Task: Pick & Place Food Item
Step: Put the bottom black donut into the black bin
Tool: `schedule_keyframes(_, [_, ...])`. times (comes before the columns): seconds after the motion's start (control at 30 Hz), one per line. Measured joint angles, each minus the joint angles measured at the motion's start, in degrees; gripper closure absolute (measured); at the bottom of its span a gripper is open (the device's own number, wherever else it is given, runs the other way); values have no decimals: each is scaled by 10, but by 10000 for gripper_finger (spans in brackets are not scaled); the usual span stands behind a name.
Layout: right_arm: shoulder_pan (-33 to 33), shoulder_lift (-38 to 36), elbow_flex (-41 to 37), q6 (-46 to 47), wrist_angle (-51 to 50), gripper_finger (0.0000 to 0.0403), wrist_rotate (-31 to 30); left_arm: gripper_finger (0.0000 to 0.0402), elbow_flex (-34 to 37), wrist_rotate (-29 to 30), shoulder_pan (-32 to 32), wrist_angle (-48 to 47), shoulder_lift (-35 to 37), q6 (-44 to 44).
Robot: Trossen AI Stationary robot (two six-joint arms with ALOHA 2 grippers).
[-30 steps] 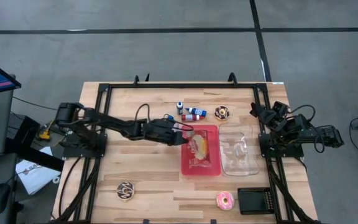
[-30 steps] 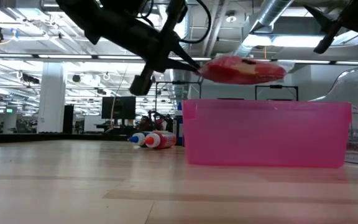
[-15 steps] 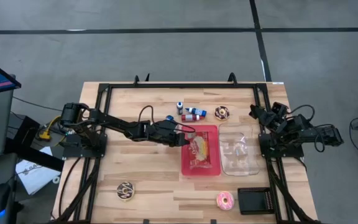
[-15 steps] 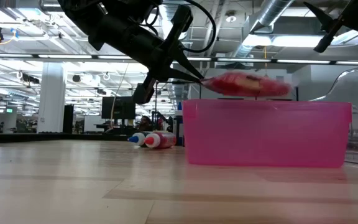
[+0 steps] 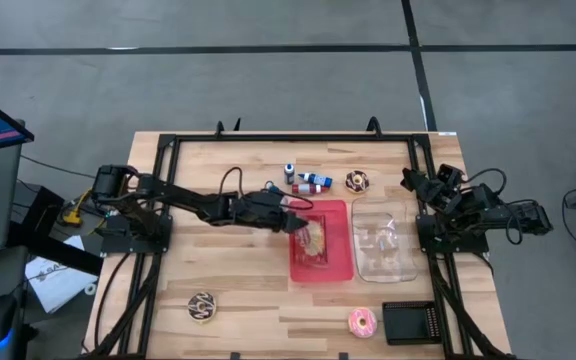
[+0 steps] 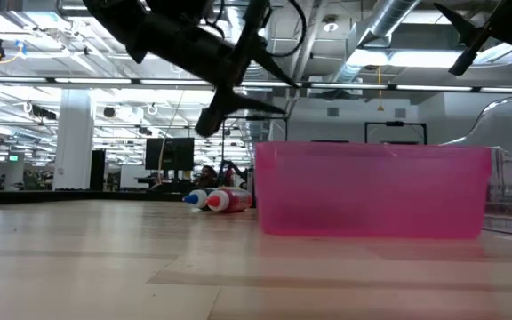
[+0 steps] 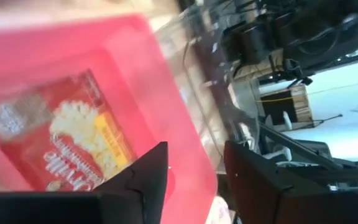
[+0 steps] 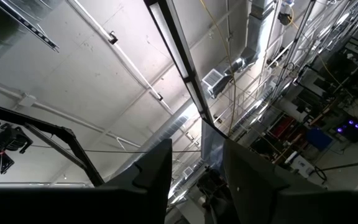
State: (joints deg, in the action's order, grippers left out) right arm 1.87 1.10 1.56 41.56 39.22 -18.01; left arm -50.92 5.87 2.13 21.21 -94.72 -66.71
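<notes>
Popcorn packet (image 5: 315,238), red with a yellow picture, lies inside the pink bin (image 5: 340,268) at the centre of the high view, on the wooden counter (image 5: 238,290); the left wrist view shows the packet (image 7: 73,146) flat on the bin's floor, with the bin's wall (image 7: 160,99) curving past it; the left tool (image 5: 300,209) hangs at the bin's upper left edge, its two fingers parted and gripping nothing; in the low view the same tool (image 6: 269,89) sits above the bin's rim (image 6: 372,147), clear of it; a clear plastic container (image 5: 384,240) stands just right of the bin; small bottles (image 5: 310,182) and a chocolate donut (image 5: 357,181) lie above the bin in the frame; another chocolate donut (image 5: 202,306) sits at lower left, a pink donut (image 5: 362,321) and a black tray (image 5: 412,322) at lower right; the right tool (image 8: 194,180) is folded back at the right edge of the counter, aimed up at the ceiling, its fingers apart and empty.
</notes>
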Motion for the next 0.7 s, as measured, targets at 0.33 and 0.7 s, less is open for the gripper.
schedule_keyframes(0.33, [-1,0,0,0,0,266,-3,239,0,95,2,-83,185,289])
schedule_keyframes(0.7, [-1,0,0,-10,65,266,-4,220,0,122,32,-481,356,378])
